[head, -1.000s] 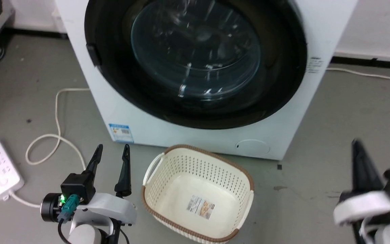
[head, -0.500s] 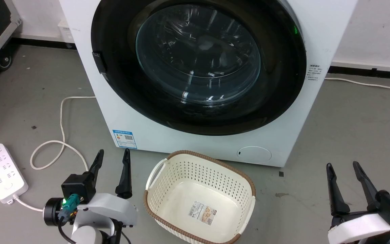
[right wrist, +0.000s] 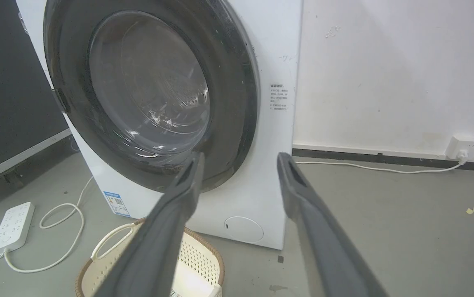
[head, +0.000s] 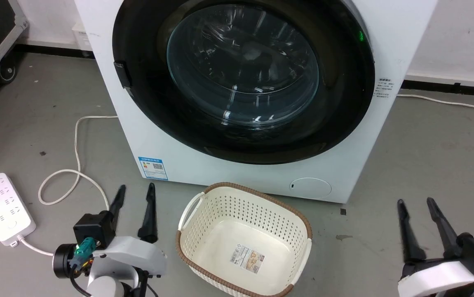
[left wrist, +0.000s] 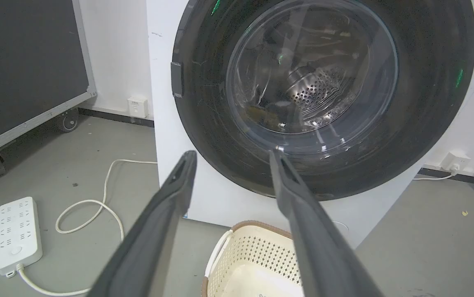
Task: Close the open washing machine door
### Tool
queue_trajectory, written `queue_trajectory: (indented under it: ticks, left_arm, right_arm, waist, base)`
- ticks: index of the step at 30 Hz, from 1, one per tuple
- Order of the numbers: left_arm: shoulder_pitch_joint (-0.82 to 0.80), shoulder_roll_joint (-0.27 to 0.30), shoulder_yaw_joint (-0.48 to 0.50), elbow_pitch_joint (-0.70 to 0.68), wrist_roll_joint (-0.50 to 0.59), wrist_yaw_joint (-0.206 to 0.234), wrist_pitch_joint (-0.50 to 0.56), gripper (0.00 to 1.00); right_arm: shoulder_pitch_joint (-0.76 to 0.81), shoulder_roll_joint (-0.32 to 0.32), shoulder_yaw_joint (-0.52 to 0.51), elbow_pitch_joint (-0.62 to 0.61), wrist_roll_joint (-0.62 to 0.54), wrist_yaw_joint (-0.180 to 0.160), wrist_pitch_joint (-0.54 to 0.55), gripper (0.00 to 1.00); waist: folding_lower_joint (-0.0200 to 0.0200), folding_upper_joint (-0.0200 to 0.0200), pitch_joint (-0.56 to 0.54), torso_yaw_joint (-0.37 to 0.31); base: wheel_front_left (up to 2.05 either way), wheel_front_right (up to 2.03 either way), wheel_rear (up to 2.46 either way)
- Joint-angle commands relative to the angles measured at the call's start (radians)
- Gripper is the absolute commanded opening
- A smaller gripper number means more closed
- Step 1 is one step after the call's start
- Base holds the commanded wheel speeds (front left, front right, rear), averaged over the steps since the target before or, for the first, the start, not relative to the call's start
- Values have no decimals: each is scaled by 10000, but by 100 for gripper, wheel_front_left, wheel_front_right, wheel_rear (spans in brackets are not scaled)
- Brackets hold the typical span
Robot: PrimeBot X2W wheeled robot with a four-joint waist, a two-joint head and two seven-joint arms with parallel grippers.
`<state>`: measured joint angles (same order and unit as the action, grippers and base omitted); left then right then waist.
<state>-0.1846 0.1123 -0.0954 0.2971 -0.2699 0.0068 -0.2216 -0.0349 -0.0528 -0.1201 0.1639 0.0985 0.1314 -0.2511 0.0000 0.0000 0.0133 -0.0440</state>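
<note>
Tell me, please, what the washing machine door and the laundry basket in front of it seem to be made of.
Washing machine door: black rim probably glossy plastic, given its smooth sheen; the bulging window looks like clear glass, with sharp highlights and the steel drum visible through it. Laundry basket: likely matte cream moulded plastic, from its even perforations; brown rim perhaps plastic too.

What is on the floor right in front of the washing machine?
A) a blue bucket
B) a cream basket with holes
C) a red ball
B: a cream basket with a brown rim stands on the floor before the white washing machine.
</note>
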Motion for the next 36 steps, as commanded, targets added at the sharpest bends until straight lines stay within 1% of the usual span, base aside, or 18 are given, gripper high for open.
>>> queue_trajectory:
  ticks: [1,36]
  left_arm:
    - [5,-5,4,-9,7,0,15,0]
    - [472,-171,245,-761,690,-19,575,0]
  right_arm:
    - [1,0,3,2,-2,0,6,0]
    - [88,7,306,-413,-252,-2,642,0]
  waist:
    - [0,0,-1,1]
    - [0,0,-34,113]
  base:
    - [0,0,0]
    - [0,0,0]
